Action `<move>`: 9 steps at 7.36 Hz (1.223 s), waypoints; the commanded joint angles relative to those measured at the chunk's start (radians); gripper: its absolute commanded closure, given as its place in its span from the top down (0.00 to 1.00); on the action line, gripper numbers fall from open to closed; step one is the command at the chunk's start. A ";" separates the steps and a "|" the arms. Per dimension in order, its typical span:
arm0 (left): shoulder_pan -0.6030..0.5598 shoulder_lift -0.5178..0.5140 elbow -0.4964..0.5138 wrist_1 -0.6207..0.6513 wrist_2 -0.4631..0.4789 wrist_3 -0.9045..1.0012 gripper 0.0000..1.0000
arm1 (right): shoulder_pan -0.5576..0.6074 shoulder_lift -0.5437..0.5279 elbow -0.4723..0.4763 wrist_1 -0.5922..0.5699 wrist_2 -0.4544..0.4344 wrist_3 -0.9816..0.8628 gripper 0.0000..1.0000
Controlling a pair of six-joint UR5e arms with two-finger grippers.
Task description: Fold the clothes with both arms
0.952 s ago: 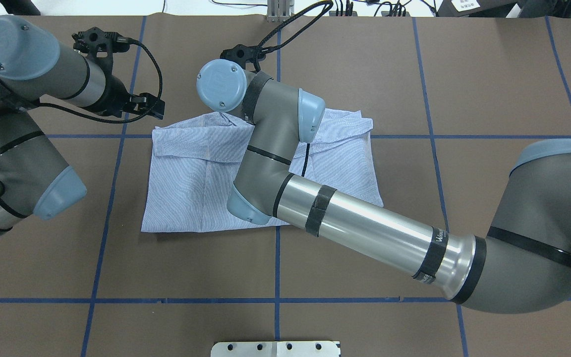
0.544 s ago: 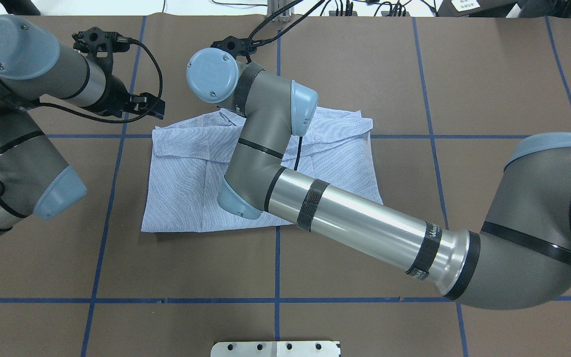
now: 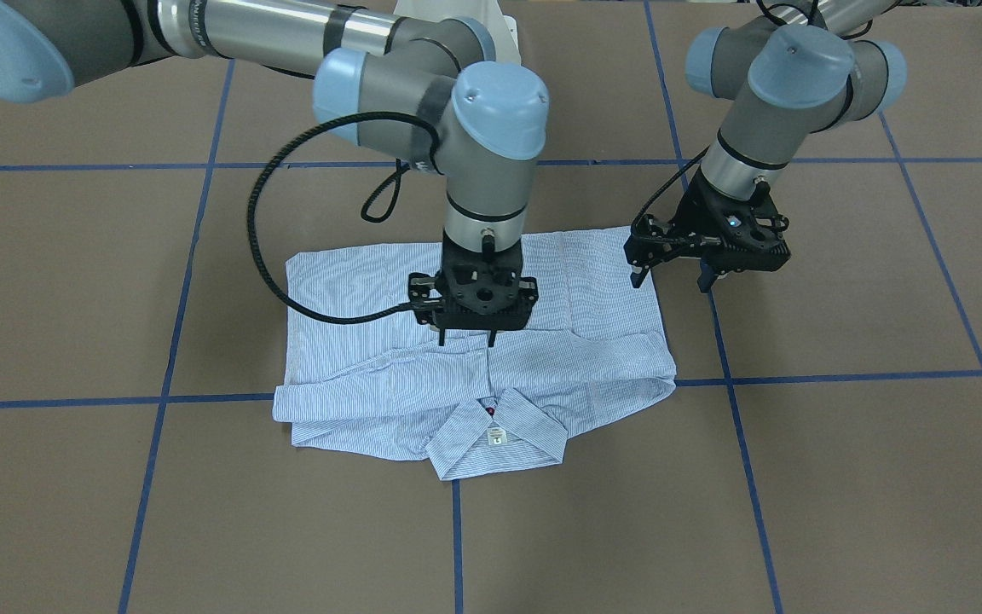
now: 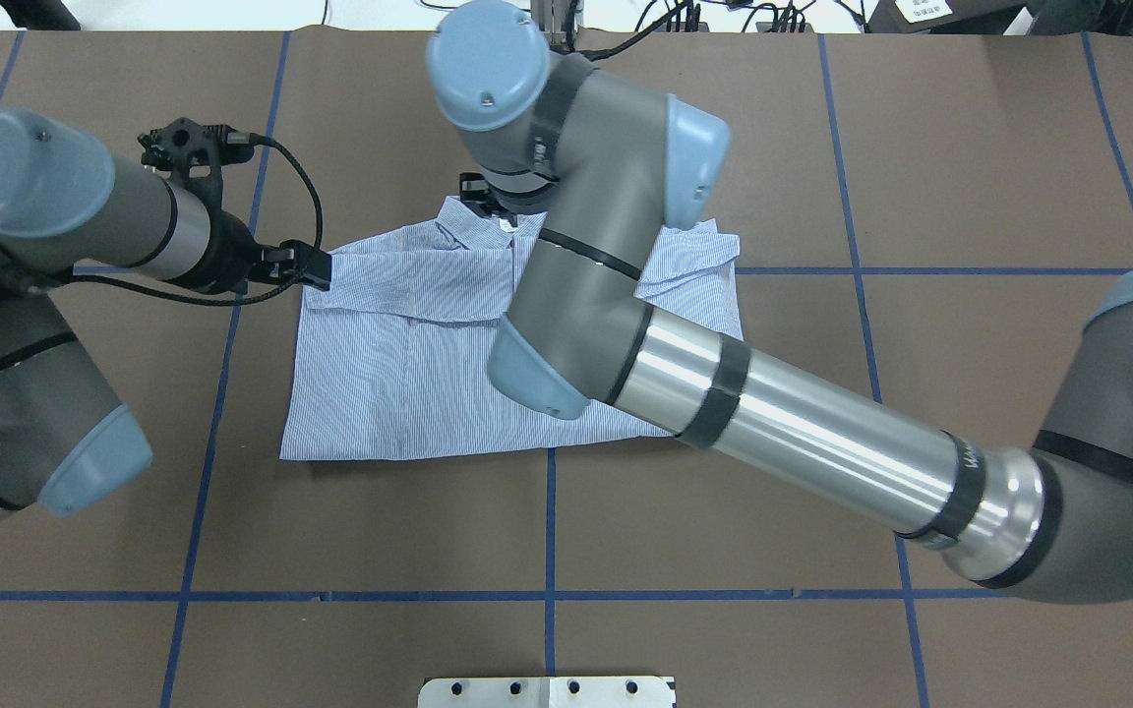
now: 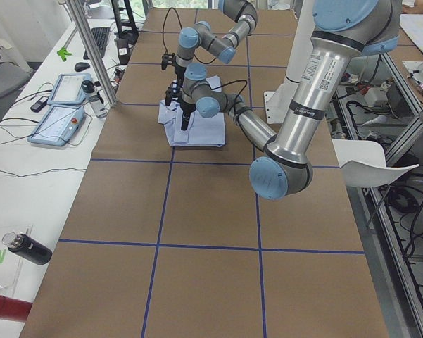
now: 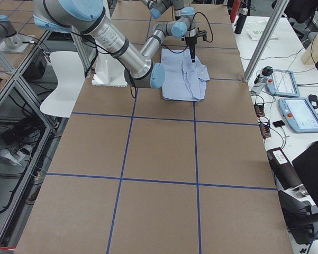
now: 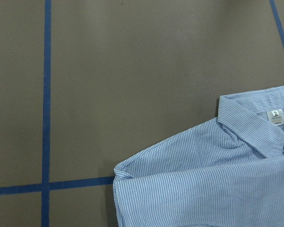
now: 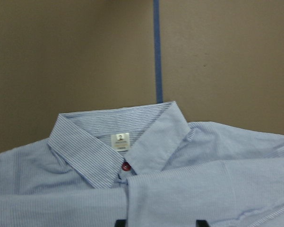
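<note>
The striped clothes, one shirt (image 3: 372, 375) (image 4: 389, 374), lie folded flat on the brown table with the collar (image 3: 495, 435) (image 8: 118, 137) and white neck label facing up at the far edge. My right gripper (image 3: 467, 338) points straight down over the shirt's middle, just behind the collar. It is open and holds nothing; its two tips show at the bottom of the right wrist view. In the overhead view the right wrist hides it. My left gripper (image 3: 669, 279) (image 4: 316, 267) hovers open at the shirt's shoulder corner (image 7: 120, 172).
Blue tape lines (image 4: 549, 521) cross the brown table top. The white pedestal base (image 4: 547, 691) sits at the near edge. A side table with tablets (image 5: 60, 116) and a dark bottle (image 5: 28, 248) runs along the far side. A white chair (image 6: 63, 79) stands beside the robot.
My right wrist has risen and swung toward the far edge, above the collar. My left gripper has moved in to the shirt's shoulder corner. The shirt lies as before.
</note>
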 commanded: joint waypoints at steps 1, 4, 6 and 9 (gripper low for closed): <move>0.095 0.079 -0.058 -0.002 0.064 -0.038 1.00 | 0.066 -0.253 0.271 -0.021 0.043 -0.145 1.00; 0.202 0.163 -0.073 -0.100 0.072 -0.102 1.00 | 0.130 -0.460 0.456 -0.008 0.097 -0.262 1.00; 0.236 0.174 -0.067 -0.116 0.072 -0.103 1.00 | 0.127 -0.463 0.456 -0.008 0.095 -0.252 1.00; 0.250 0.161 -0.029 -0.119 0.072 -0.106 0.99 | 0.126 -0.464 0.455 -0.008 0.093 -0.249 1.00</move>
